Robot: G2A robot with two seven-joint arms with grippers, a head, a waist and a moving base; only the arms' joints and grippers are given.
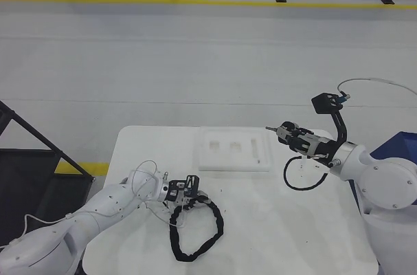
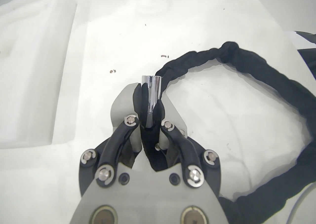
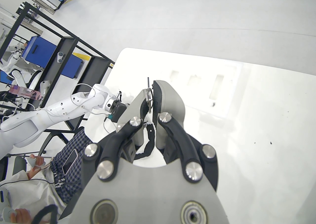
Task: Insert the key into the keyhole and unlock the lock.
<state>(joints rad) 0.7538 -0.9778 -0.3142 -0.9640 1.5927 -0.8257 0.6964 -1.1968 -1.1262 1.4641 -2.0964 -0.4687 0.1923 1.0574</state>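
**White table, both grippers loaded**

White tabletop below me, pale shop floor beyond its far edge. My left gripper sits low over the near-left part of the table, fingers clenched on the chrome lock cylinder. The cylinder's free end points away from the wrist, and I can't make out the keyhole from here. The black fabric-sleeved chain runs off that cylinder and loops round on the table just beside the gripper.

Over on the far right, my right gripper hangs well above the surface, pinching the key between its pads. The thin blade sticks out past the fingertips, and in the top view it points toward the white foam tray. That tray lies at the table's far edge, three recesses in its top. Key and lock cylinder are well apart, with the tray's near corner roughly between them.
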